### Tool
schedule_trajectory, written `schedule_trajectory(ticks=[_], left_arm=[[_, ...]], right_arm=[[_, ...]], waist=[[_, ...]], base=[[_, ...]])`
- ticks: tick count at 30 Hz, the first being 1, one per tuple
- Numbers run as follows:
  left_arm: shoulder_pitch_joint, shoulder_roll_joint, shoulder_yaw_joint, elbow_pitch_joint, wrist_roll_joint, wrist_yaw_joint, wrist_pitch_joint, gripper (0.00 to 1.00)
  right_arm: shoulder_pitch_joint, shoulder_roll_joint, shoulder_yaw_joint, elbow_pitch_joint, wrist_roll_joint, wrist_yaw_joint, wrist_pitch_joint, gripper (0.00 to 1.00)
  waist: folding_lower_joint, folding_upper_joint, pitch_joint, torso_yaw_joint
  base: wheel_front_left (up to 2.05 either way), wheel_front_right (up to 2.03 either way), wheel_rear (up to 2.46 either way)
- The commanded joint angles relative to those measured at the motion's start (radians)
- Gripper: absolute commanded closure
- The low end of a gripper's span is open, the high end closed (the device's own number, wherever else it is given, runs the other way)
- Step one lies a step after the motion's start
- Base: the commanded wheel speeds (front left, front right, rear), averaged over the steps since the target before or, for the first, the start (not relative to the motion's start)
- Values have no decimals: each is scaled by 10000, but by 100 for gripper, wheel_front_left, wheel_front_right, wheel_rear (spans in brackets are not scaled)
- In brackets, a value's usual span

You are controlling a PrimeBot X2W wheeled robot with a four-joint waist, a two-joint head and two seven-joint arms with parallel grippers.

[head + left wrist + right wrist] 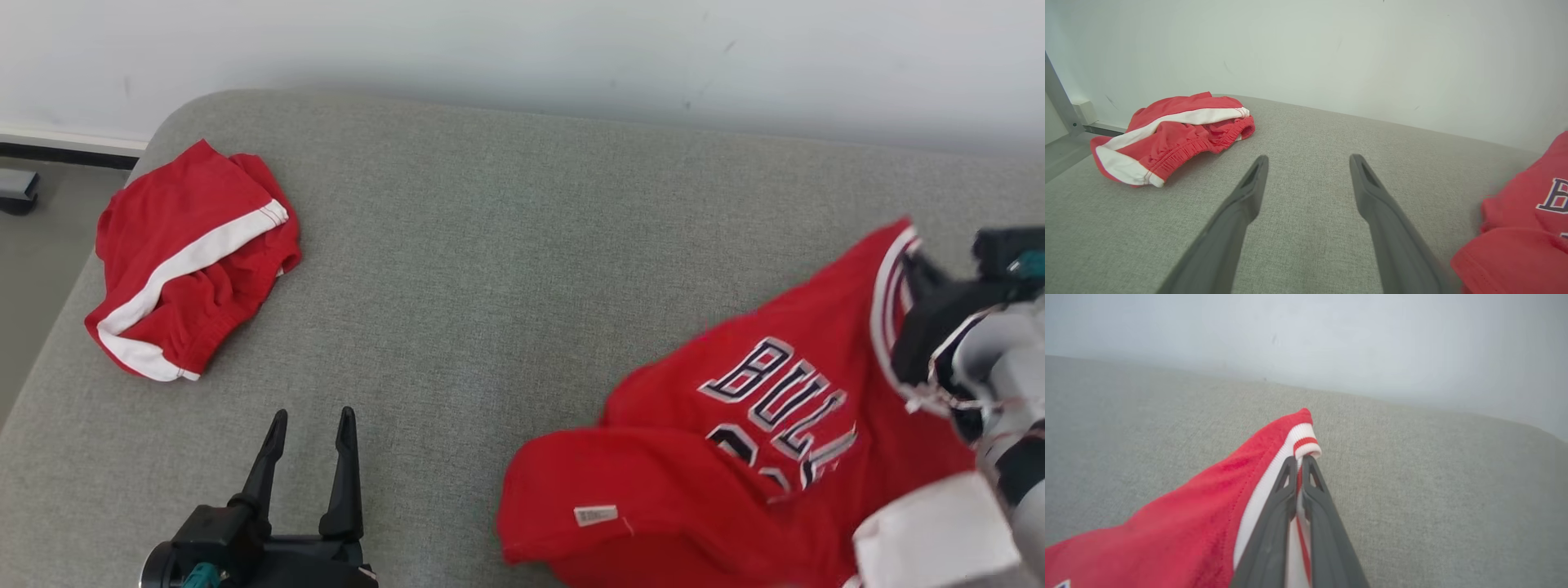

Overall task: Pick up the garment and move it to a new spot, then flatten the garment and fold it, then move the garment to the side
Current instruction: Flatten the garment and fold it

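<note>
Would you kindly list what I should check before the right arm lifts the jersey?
1. Right gripper shut on the jersey at its striped trim: ok.
2. Single layer pinched: cannot tell.
3. Left gripper open, apart from fabric: ok.
4. Shorts apart from the jersey: ok.
5. Jersey lying flat: not ok, hem folded over.
6. Bare grey cushion between the garments: ok.
</note>
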Motion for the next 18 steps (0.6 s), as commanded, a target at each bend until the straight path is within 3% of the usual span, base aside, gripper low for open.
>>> schedule_trajectory(ticks=[1, 8, 9, 10, 18], left_arm=[[-86, -7, -22, -3, -76, -24, -34, 0], [-168, -4, -208, 54, -145, -51, -34, 0], [-172, -5, -231, 64, -158, -43, -34, 0], [-178, -7, -257, 77, -160, -29, -34, 0], [143, -4, -141, 118, -26, 70, -34, 0]], right_arm=[[-238, -118, -65, 41, 65, -22, -186, 100], [-1362, -394, -442, 1028, -142, -22, -969, 100], [-1440, -398, -429, 1219, -218, -22, -972, 78], [-1481, -387, -407, 1409, -241, -22, -957, 0], [-1405, -370, -242, 1801, -776, -22, -2064, 0]], waist=[[-1, -1, 22, 16], [-1, -1, 115, 218], [-1, -1, 121, 245], [-1, -1, 117, 269], [-1, -1, -394, -27]], base=[[0, 0, 0], [0, 0, 0], [0, 0, 0], [0, 0, 0], [0, 0, 0]])
